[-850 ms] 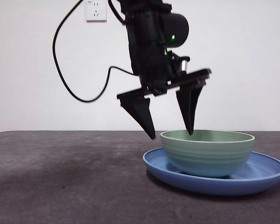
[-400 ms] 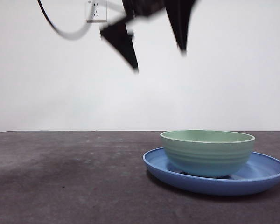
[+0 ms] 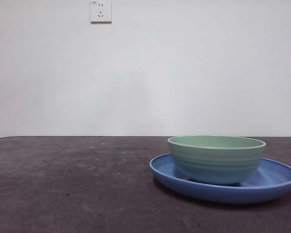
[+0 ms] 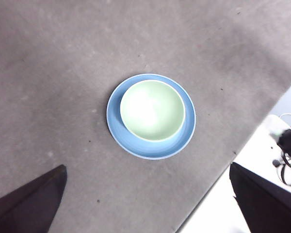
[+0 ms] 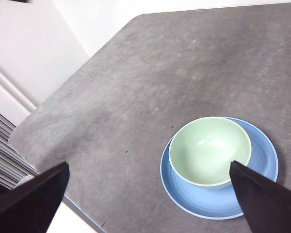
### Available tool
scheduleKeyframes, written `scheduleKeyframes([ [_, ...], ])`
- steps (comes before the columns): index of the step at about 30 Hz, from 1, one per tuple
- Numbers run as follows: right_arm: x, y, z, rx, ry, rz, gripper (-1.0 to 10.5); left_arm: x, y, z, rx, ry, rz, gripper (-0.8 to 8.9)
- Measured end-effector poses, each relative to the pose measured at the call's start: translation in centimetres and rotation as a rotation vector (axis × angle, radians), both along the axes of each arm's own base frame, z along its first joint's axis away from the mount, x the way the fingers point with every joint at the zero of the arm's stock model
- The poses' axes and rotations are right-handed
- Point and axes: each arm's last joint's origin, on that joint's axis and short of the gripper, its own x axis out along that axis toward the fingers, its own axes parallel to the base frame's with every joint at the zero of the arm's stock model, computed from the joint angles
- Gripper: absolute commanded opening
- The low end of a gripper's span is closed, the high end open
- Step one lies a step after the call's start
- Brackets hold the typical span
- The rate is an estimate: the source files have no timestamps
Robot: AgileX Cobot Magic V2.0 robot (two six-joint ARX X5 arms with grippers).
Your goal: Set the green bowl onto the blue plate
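While both arms hang high above the table [image 3: 63, 194], your green bowl [image 3: 216, 159] sits upright inside the blue plate [image 3: 276, 182], resting on the plate's floor. Front view: bowl and plate lie at about 4 o'clock in the frame, plate rim showing on both sides of the bowl. No arm shows in this view. A wall socket [image 3: 101, 10] sits at 11 o'clock on the white wall.

Left wrist view: the left gripper [image 4: 150, 204] looks down at a slant, jaws spread wide, nothing between them. Bowl [image 4: 152, 110] sits off-centre in the plate [image 4: 115, 127], pushed toward 12 o'clock, with more blue showing around 6 o'clock. Table edge and some cabling lie at 4 o'clock.

Right wrist view: the right gripper [image 5: 150, 204] is also spread wide and empty, well clear of the dishes. Bowl [image 5: 209, 151] lies toward 10 o'clock in the plate [image 5: 262, 187], the widest blue crescent at 5 o'clock. Bowl interior is empty in both wrist views.
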Motion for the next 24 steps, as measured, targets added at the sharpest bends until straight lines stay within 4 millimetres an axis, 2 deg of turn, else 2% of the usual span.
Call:
scheduleKeyframes([
  [5, 0.0, 0.0, 0.0, 0.0, 0.0, 0.0, 6.2, -4.4, 4.3, -0.4, -0.019, -0.054, -0.025, 5.66],
  [8, 0.0, 0.0, 0.0, 0.0, 0.0, 0.0, 6.2, -6.7, 6.6, -2.0, -0.042, -0.086, -0.029, 5.66],
  [12, 0.0, 0.0, 0.0, 0.0, 0.001, 0.0, 6.2, -8.7, 8.6, -4.6, -0.146, -0.194, -0.026, 5.66],
  [17, 0.0, 0.0, 0.0, 0.0, 0.001, 0.0, 6.2, -10.7, 10.5, -9.6, -0.183, -0.199, -0.008, 5.63],
  [20, 0.0, 0.0, 0.0, 0.0, 0.001, 0.0, 6.2, -10.9, 10.8, -12.2, -0.175, -0.145, 0.019, 5.63],
  [22, 0.0, 0.0, 0.0, 0.0, 0.002, 0.0, 6.2, -11.0, 10.9, -13.3, -0.167, -0.111, 0.035, 5.63],
  [24, 0.0, 0.0, 0.0, -0.001, 0.004, 0.0, 6.2, -11.1, 11.0, -13.4, -0.18, -0.106, 0.045, 5.63],
])
